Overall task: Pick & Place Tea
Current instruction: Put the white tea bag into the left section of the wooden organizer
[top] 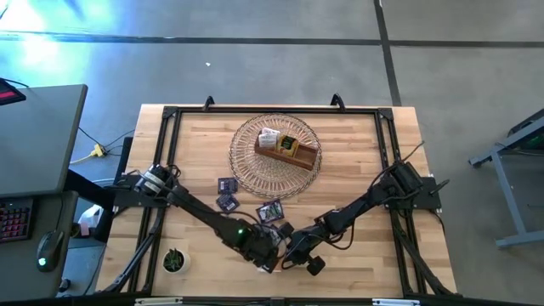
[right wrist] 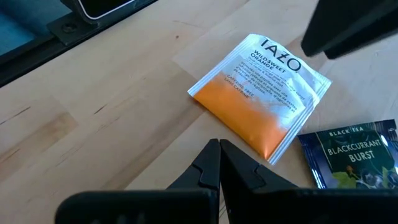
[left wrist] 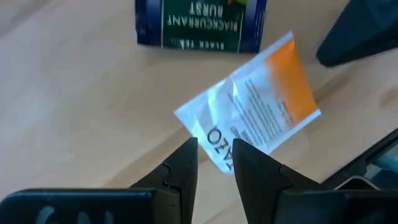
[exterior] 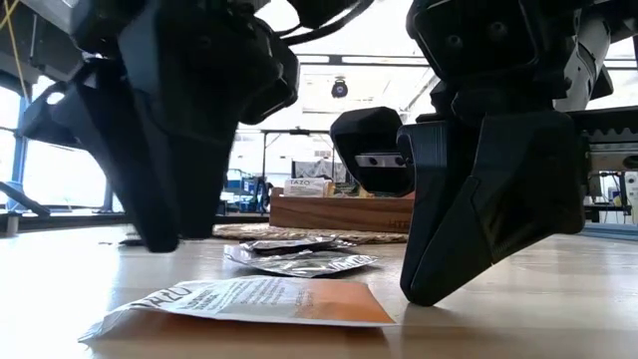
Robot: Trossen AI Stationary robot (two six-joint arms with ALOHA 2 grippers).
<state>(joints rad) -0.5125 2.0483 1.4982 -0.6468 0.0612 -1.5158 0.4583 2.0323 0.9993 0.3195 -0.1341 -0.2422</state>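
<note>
Around your light wooden table (top: 357, 144) you have a grey concrete floor (top: 255, 68) crossed by dark seams. A grey desk (top: 38, 136) with a keyboard (top: 13, 223) and mouse (top: 48, 249) sits alongside. Bright windows (exterior: 15, 140) light the room.

The high view looks straight down on the whole table (top: 357, 170) from well above. The low view sits at tabletop height, close up, facing level across the wood toward the room. Each wrist view looks steeply down at the tabletop from close range. The low and both wrist views share the orange sachet (exterior: 249, 299) (left wrist: 261, 106) (right wrist: 261, 93).
</note>
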